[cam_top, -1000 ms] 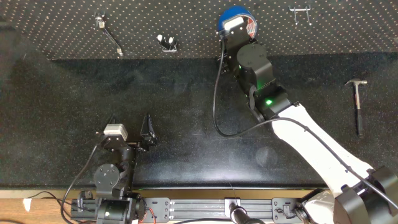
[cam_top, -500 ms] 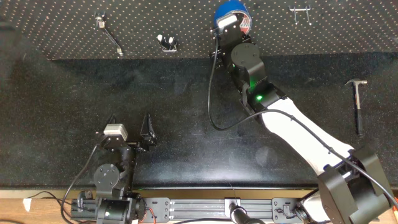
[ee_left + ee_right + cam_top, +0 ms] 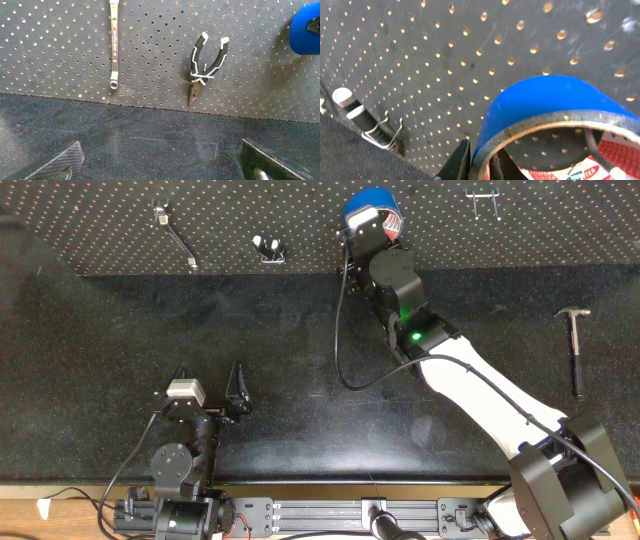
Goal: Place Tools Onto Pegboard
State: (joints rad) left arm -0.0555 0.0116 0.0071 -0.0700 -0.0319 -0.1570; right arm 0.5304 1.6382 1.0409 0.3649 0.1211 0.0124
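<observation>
My right gripper (image 3: 362, 224) is at the top centre of the overhead view. Its two fingers pinch the rim of the blue roll of tape with a grey inner ring (image 3: 374, 202), and my wrist camera shows the rim caught between them. I hold it by the edge so the open core faces the dark perforated pegboard (image 3: 100, 220), where a peg could pass through — whether one has gone in, I cannot tell. The roll is up against the board, to the right of the black-and-white-handled pliers (image 3: 267, 248) hanging on their wire hook. The slim silver wrench (image 3: 176, 237) hangs farther left. My left gripper (image 3: 210, 380) sits in the lower left over the black mat (image 3: 300, 380), fingers spread and empty, well out of the way. The steel-headed hammer (image 3: 575, 350) lies on the mat near the right edge, below the bare wire hook (image 3: 483, 202) at upper right — likely where it belongs next.
</observation>
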